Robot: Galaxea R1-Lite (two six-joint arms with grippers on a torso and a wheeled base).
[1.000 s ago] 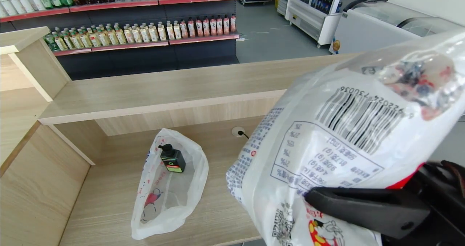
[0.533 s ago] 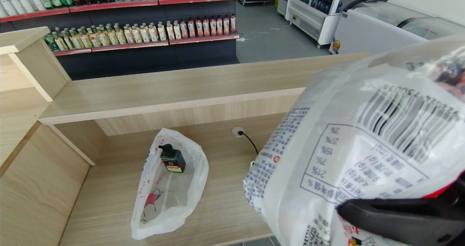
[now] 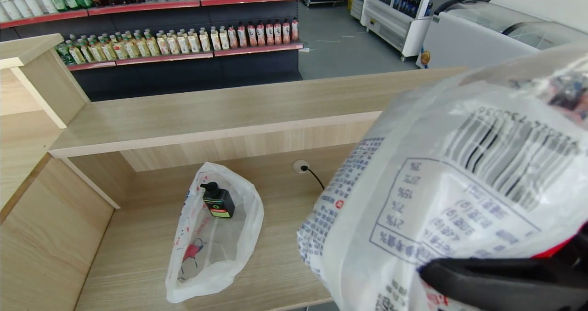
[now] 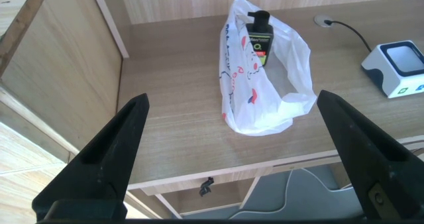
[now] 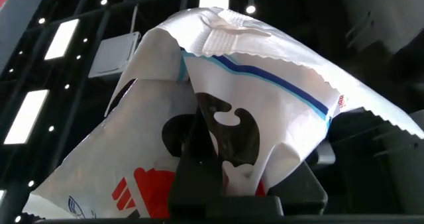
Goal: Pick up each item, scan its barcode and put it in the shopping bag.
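Observation:
A white snack packet (image 3: 441, 200) with a printed barcode hangs high, close in front of the head camera, on the right. My right gripper (image 3: 441, 279) is shut on its lower part; in the right wrist view the packet (image 5: 265, 98) bulges over a black finger (image 5: 199, 164). On the wooden counter lies a white shopping bag (image 3: 206, 251) with a dark pump bottle (image 3: 218, 201) in its mouth. My left gripper (image 4: 232, 101) is open in front of the counter, pointing towards the bag (image 4: 265, 111) and bottle (image 4: 258, 35), holding nothing.
A white barcode scanner (image 4: 397, 68) stands on the counter to the right of the bag, its black cable running to a grommet (image 3: 301, 166). A raised wooden ledge (image 3: 206, 113) walls the counter at the back and left. Drink shelves stand beyond.
The packet in my right gripper has swung right and closer to the head camera, then eased slightly back left. The bag and bottle have not moved.

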